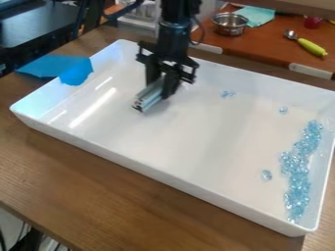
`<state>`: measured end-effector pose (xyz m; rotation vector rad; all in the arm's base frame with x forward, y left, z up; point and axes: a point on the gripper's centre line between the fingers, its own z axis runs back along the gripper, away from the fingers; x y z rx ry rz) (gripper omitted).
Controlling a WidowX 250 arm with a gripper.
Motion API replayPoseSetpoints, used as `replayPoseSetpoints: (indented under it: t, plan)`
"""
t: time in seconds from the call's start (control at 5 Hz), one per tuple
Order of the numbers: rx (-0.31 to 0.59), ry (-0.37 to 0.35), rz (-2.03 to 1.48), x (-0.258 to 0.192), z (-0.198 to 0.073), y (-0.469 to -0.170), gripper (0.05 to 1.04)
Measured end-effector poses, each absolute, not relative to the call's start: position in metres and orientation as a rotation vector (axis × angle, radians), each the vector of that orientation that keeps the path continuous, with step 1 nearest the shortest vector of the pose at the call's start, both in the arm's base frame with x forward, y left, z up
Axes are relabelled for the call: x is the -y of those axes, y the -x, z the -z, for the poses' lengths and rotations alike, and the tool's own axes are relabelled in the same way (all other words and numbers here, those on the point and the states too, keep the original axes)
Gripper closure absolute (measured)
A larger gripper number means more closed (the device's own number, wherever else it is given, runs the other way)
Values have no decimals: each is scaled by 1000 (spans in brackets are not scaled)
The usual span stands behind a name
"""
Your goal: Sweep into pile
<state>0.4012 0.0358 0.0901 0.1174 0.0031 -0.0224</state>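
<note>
Beads [298,181], clear and pale blue, lie in a long, uneven band on the right side of the view, along the inside of the tray's right wall. A few sit apart from that band: one small clump [266,175] just left of its lower part, a single piece [282,110] above and left of its top end, and a little cluster [227,93] nearer the far wall. The band is well apart from the fingers [172,86], off to their right; the little cluster is the nearest to them.

The black gripper [161,88] hangs over the upper left part of the tray, its fingers drawn in on a silvery bar [149,96] that slants down toward the lower left. Whether the bar touches the tray floor, I cannot tell.

The white tray [163,179] rests on a brown wooden surface [98,186]. A bright blue sheet [56,67] laps over its left rim. Behind stands another, orange-brown surface [272,44] with a metal pot [229,24], a pale teal cloth [257,15], and a spoon [290,34] with a yellow-green handle [313,47].
</note>
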Motion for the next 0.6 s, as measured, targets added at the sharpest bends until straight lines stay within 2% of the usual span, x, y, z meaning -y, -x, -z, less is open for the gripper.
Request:
replayPoseSetpoints:
  t: [0.6]
  plan:
    - [-49,-122,92,28,-83,-418,707]
